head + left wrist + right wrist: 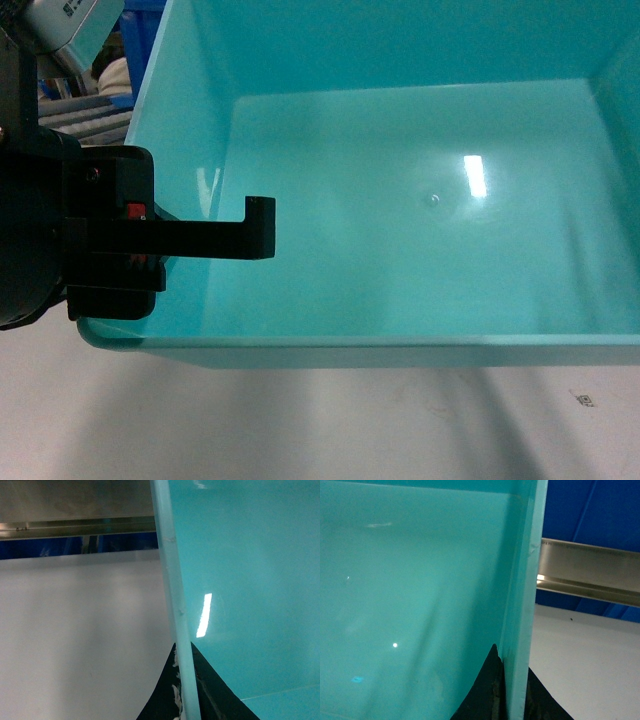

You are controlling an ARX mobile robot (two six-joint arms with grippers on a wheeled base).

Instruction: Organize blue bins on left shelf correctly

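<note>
Turquoise bin (pixel 400 200): fills the head view, tilted toward the camera, interior bare, above a white surface (pixel 300 430).
Left gripper (pixel 186 690): fingers clamped on the bin's left wall, one each side.
Right gripper (pixel 512 695): likewise closed on the right wall.
Shelf rail (pixel 590 572): steel, behind, before royal-blue crates (pixel 600 510).

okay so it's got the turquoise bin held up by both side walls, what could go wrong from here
1. Each gripper pinches only a thin wall of the turquoise bin: the left gripper and right gripper sit on the rim, so it may slip or tilt.
2. The bin fills the head view, hiding the steel rail ahead, so it may strike it.
</note>
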